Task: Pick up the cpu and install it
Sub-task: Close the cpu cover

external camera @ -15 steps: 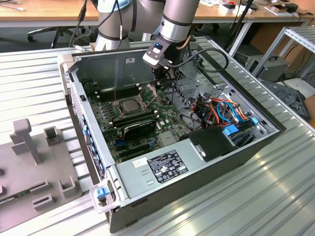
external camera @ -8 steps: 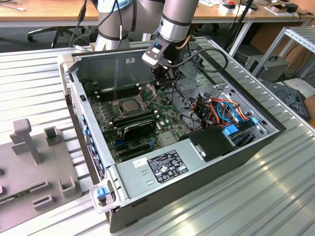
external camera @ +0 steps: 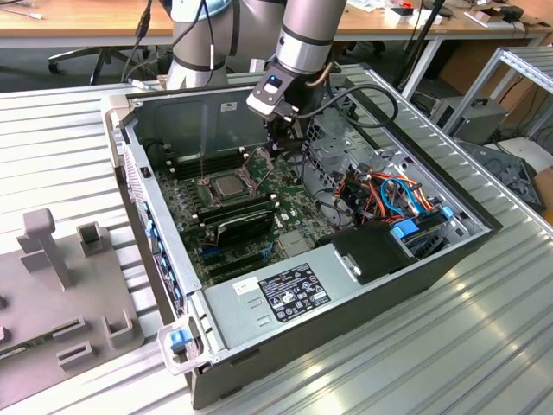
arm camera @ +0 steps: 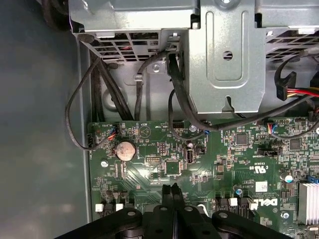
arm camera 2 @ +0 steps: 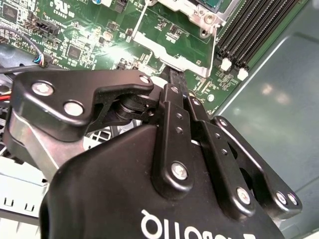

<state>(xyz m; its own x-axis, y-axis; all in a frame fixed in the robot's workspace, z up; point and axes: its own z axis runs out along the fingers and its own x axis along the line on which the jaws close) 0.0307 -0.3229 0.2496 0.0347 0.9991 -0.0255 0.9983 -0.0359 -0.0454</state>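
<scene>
Computer case (external camera: 415, 285): lies open on a ribbed metal table (external camera: 484, 346), holding the green motherboard (external camera: 294, 207), a grey power supply (external camera: 276, 298), a metal drive cage (external camera: 337, 151) and coloured cables (external camera: 393, 194).
Socket frame (external camera: 252, 166): hinged open, standing tilted up beside the socket.
Cpu (external camera: 228, 184): lies flat in the socket on the motherboard, towards the exterior view's left of the gripper, apart from it.
Gripper (external camera: 278, 143): hangs low over the board, just beside the raised frame; in both wrist views the fingers (arm camera: 171, 191) are pressed together with nothing between them.
Memory sticks (arm camera 2: 249, 27): long black slots in the second wrist view, next to the frame.
Coin cell (arm camera: 124, 149): seen in the first wrist view, below the drive cage and black cables.
Grey fixture (external camera: 52, 285): on the table at the exterior view's left.
</scene>
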